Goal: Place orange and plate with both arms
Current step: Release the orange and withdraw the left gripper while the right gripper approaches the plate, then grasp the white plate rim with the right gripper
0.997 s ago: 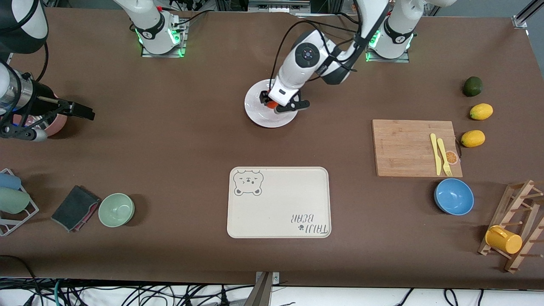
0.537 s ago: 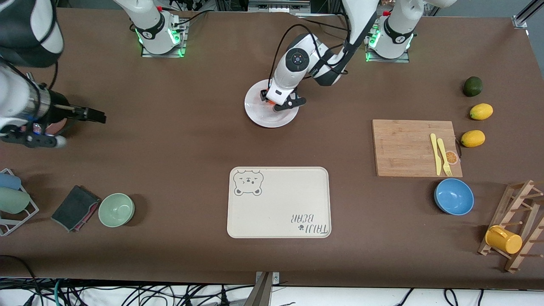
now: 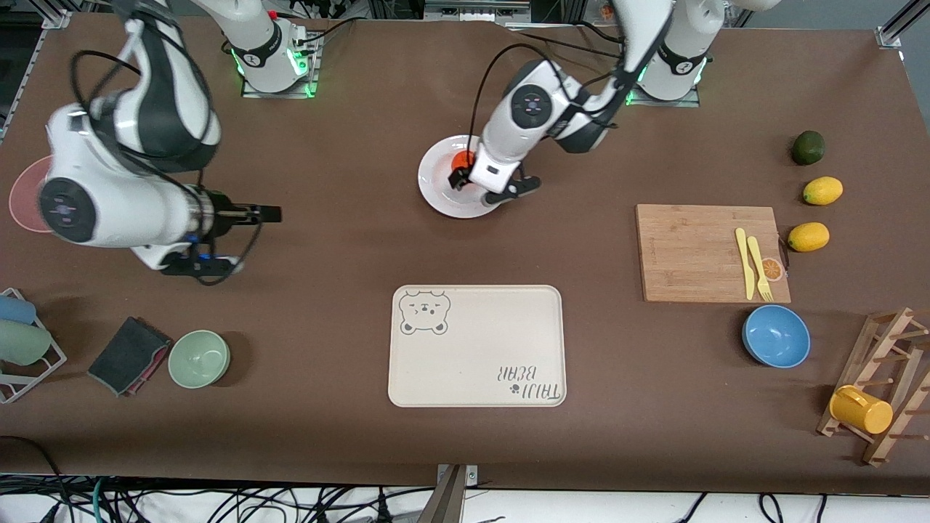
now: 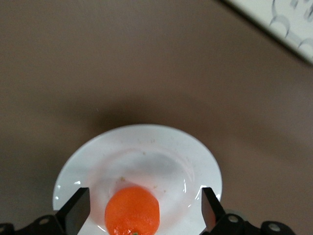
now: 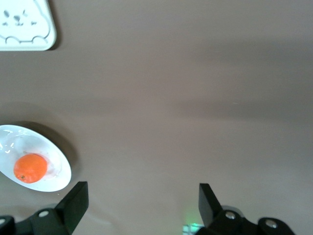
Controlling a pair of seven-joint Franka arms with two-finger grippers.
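The orange (image 3: 460, 161) lies on the white plate (image 3: 436, 195), which sits on the table between the two arm bases. My left gripper (image 3: 485, 185) hangs open just over the plate. In the left wrist view the orange (image 4: 132, 211) rests free on the plate (image 4: 195, 159) between the spread fingers (image 4: 78, 208) of the left gripper (image 4: 143, 206), touching neither. My right gripper (image 3: 238, 238) is open and empty over bare table toward the right arm's end. The right wrist view shows the right gripper (image 5: 142, 200), the plate (image 5: 55, 182) and the orange (image 5: 30, 168) farther off.
The cream bear-print tray (image 3: 476, 345) lies nearer the front camera than the plate. A cutting board (image 3: 690, 250) with yellow cutlery, two lemons (image 3: 822, 190), a dark green fruit (image 3: 807, 147) and a blue bowl (image 3: 776, 335) lie toward the left arm's end. A green bowl (image 3: 199, 358) and a pink bowl (image 3: 25, 192) lie toward the right arm's end.
My left gripper has opened and let go of the orange, which now rests on the plate. My right arm has swung in from the table's end toward the middle.
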